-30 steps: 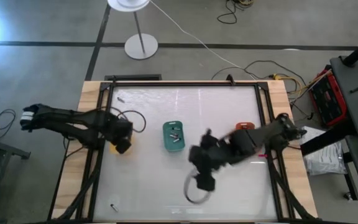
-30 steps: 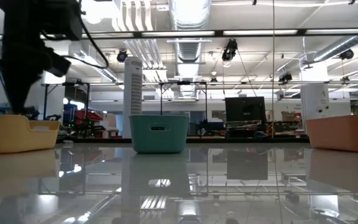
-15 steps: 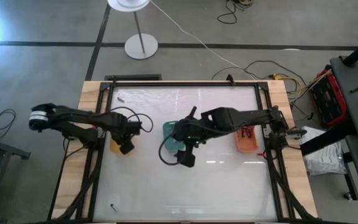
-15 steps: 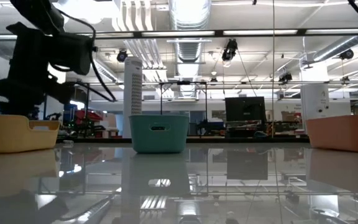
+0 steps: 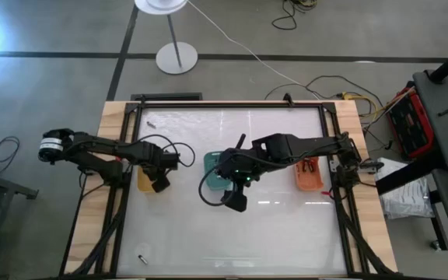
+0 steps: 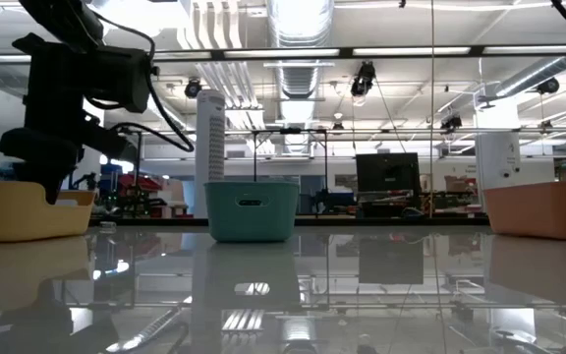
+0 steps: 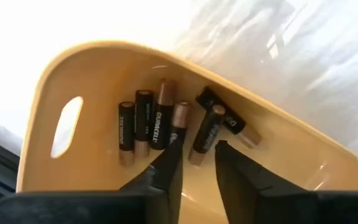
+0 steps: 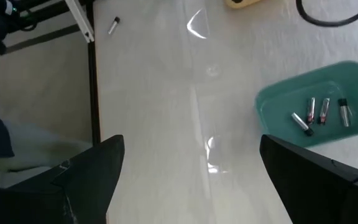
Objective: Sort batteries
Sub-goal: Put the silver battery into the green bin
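Left claw [image 5: 156,184] hangs just over the yellow tray [image 7: 98,74] at the left side of the surface [image 5: 271,233], its two dark fingers [image 7: 166,171] parted by a narrow gap with nothing between them. Directly under it, six batteries [image 7: 160,121] lie on the tray floor: four black-and-copper ones side by side, touching, and two more next to them, crossed over each other. One of them reads Duracell. In the low view the left arm stands over the yellow tray's rim at the left. Right claw [image 5: 237,201] hovers above bare surface just in front of the teal tray [image 5: 211,173], its fingers spread wide and empty. Four small batteries [image 8: 321,113] lie in the teal tray, silver-grey and dark, one with red, close together but mostly not touching. An orange tray [image 5: 305,174] sits further right, beside the right arm; what it holds cannot be made out. One loose battery [image 5: 141,259] lies near the front left corner of the surface, and another small item [image 5: 152,123] lies near the back left corner, too small to identify.
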Robot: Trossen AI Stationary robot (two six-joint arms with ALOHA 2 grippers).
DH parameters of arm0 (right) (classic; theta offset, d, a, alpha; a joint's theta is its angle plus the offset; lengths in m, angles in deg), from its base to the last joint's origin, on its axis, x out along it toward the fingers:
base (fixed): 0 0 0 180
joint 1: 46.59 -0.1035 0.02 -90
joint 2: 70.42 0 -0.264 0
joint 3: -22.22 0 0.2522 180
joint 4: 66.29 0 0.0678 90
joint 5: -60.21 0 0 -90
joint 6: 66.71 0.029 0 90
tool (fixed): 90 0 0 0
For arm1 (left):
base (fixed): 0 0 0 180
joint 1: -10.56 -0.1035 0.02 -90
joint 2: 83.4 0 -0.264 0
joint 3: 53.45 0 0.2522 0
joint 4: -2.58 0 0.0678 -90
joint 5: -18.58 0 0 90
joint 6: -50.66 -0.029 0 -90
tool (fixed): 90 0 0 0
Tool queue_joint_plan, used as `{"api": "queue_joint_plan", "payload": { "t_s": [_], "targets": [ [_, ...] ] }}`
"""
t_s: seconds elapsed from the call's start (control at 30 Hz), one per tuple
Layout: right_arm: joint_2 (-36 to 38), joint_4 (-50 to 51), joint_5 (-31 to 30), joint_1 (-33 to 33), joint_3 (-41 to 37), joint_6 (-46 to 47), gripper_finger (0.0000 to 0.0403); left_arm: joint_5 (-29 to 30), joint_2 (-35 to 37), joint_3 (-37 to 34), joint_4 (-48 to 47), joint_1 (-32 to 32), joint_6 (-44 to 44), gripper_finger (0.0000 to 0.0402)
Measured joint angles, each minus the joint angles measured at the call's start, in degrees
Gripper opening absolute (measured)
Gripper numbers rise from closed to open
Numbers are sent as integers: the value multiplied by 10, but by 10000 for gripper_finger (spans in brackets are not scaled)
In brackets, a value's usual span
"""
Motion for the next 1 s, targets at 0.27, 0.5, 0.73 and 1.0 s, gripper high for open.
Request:
{"api": "queue_joint_plan", "payload": {
  "t_s": [0.27,0.5,0.73,1.0],
  "targets": [
    [26,69,-6,-27,4,12,368,-6,10,64,-58,20,17,119],
    [64,92,-129,-85,5,-9,368,8,21,251,-174,161,122,127],
    [76,132,-222,-152,4,-9,368,83,-18,429,-179,377,302,127],
    [106,205,-393,-289,-8,183,368,243,-138,633,-176,551,453,127]
  ]
}}
